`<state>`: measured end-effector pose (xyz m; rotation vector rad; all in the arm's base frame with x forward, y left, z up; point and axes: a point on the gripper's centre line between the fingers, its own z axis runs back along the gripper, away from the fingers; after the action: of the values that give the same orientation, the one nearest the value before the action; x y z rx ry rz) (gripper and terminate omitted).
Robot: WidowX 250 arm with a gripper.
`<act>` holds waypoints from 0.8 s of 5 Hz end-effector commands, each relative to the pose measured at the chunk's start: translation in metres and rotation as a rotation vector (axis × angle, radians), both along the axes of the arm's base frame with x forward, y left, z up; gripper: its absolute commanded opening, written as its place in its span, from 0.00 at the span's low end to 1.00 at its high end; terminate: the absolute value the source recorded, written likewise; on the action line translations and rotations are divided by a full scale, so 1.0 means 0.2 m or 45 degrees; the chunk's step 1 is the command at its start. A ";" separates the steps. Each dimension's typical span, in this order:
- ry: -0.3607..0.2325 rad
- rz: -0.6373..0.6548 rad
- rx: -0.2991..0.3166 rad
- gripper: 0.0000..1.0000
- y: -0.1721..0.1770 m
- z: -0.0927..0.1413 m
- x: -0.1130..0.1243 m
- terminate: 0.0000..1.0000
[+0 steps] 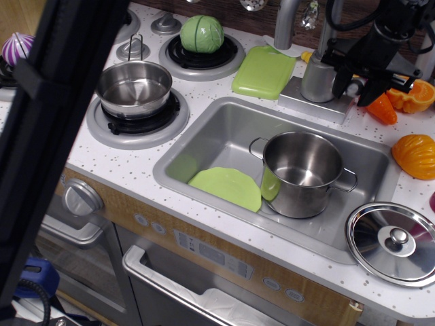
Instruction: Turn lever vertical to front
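The black fingers straddle the lever at the tap column's three o'clock, seemingly parted, not clamped.

Shiny steel pot and lid, matte grey metal-look sink, white speckled desk, glossy green plastic plate.
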<state>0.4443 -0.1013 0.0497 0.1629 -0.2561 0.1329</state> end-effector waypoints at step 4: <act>-0.089 -0.060 -0.127 0.00 -0.07 0.04 -0.01 0.00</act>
<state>0.4370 -0.1034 0.0343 0.0925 -0.2311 0.1054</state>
